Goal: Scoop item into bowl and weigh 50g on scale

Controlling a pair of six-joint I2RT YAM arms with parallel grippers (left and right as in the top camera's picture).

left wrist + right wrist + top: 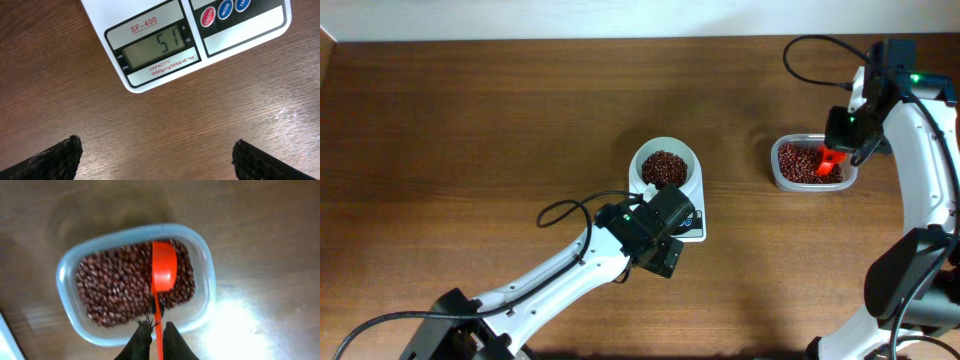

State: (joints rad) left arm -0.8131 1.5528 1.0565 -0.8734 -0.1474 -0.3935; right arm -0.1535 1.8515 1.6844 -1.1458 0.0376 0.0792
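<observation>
The white bowl (642, 155) holds a heap of reddish-brown beans (664, 168) and stands on the white scale (696, 192). In the left wrist view the scale (100, 15) shows 51 on its display (155, 47). My left gripper (157, 145) is open over bare wood just in front of the scale, nothing between its fingers. My right gripper (157, 326) is shut on the thin handle of an orange scoop (163, 270). The scoop's cup lies on the beans (115, 287) in the clear plastic tub (207, 265), and overhead the scoop (828, 163) shows at the tub's right end.
The clear tub (778, 175) sits on the wooden table to the right of the scale. Red and blue buttons (216, 14) are on the scale's front panel. The left arm's cable (560, 212) loops over the table left of the scale.
</observation>
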